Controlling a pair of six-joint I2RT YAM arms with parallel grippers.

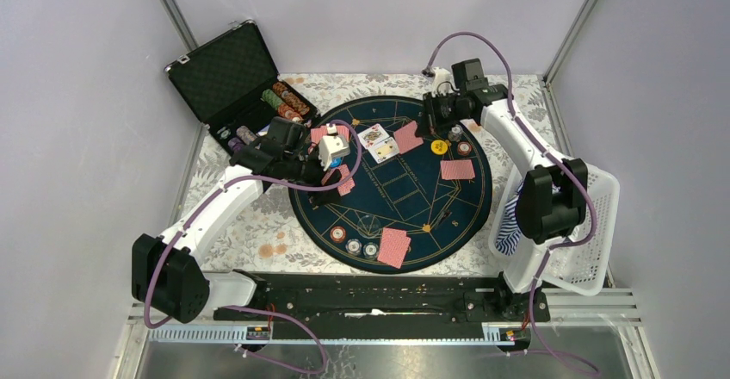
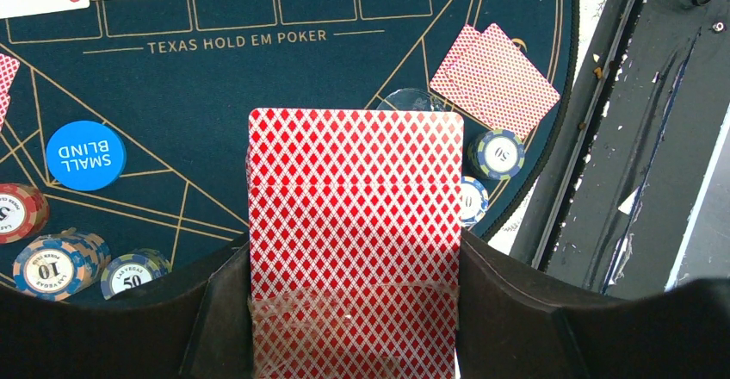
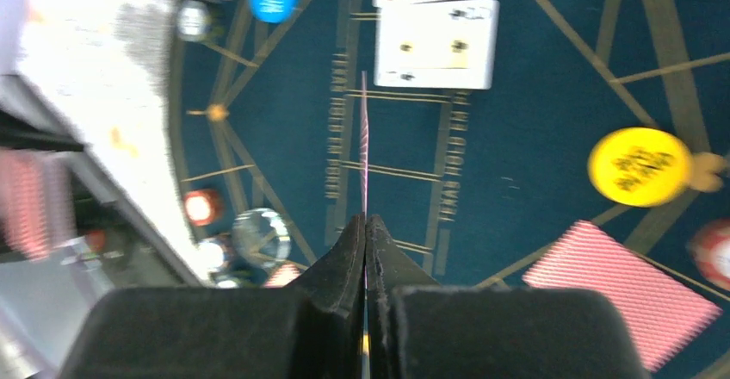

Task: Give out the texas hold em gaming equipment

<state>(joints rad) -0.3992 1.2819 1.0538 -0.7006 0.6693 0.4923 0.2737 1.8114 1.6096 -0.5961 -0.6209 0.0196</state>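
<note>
Nearer, the left fingers [image 2: 219, 310] grasp the red-backed deck [image 2: 355, 224] above the poker mat's [image 1: 430, 215] left side. Farther right, the right fingers [image 3: 340, 267] are clenched on one card [image 1: 409, 138] (edge-on to its wrist camera). Best to lower it flat onto bare mat, then release.

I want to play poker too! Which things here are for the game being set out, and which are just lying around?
For the job: red-backed deck in the left fingers; single card in the right fingers; poker chips; yellow button; blue button.
Just lying about: black case; white basket; striped cloth.
</note>
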